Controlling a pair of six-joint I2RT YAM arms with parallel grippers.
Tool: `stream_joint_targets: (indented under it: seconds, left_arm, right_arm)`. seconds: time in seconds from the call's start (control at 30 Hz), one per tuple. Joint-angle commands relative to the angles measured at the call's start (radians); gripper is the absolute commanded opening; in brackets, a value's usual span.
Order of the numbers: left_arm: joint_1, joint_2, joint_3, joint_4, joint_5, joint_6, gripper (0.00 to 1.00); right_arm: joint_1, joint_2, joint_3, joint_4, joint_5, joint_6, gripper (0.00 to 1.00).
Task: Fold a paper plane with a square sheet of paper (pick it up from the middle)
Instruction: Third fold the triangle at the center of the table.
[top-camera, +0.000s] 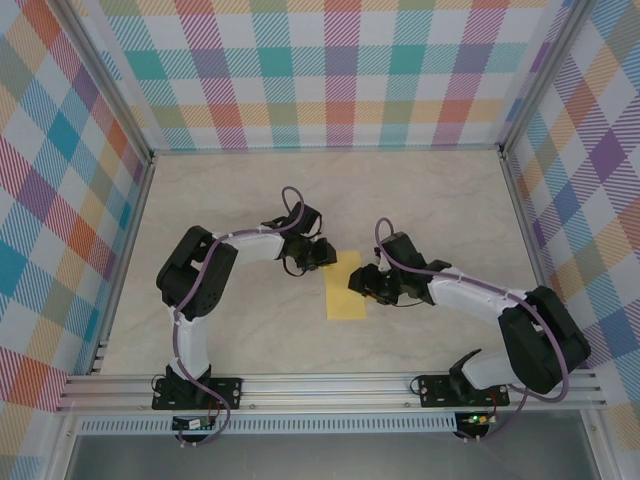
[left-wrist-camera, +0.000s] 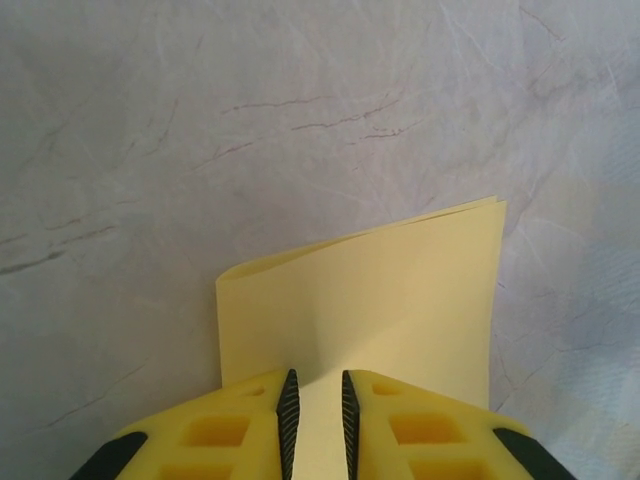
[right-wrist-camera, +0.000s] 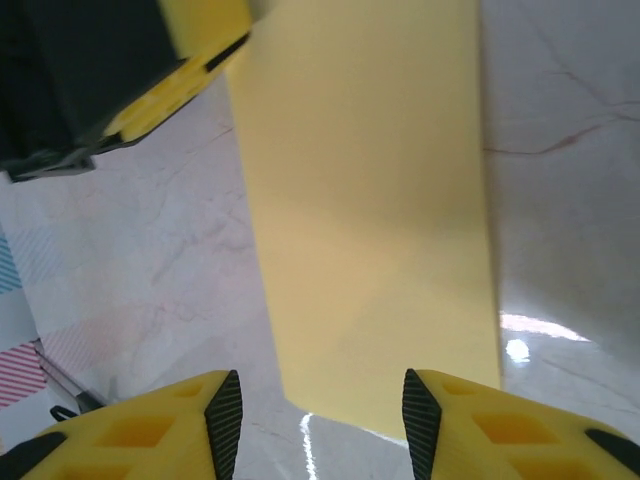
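Observation:
The square sheet of paper (top-camera: 347, 291) is bright yellow and lies folded into a narrow rectangle on the table, between the two arms. In the left wrist view the paper (left-wrist-camera: 380, 300) shows two layers, and its far edge curls up slightly. My left gripper (top-camera: 328, 256) sits at the sheet's far end. Its jaws (left-wrist-camera: 315, 420) stand a narrow gap apart over the paper. My right gripper (top-camera: 362, 284) hovers at the sheet's right edge. It is about half open above the near end of the paper (right-wrist-camera: 370, 200). The left gripper's yellow finger (right-wrist-camera: 195, 35) shows at the top.
The marble-patterned tabletop (top-camera: 240, 195) is walled by checked panels on three sides. An aluminium rail (top-camera: 330, 385) with both arm bases runs along the near edge. Bare table lies behind and to both sides of the paper.

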Motion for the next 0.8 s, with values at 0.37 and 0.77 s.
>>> stream_joint_targets:
  seconds: [0.37, 0.77]
  left_arm:
    - [0.010, -0.053, -0.019, -0.040, 0.012, 0.042, 0.26]
    - [0.010, -0.005, -0.019, -0.051, 0.010, 0.042, 0.26]
  right_arm:
    - [-0.055, 0.091, -0.008, -0.008, -0.012, -0.057, 0.49]
    - [-0.067, 0.161, -0.050, 0.167, -0.145, -0.049, 0.39]
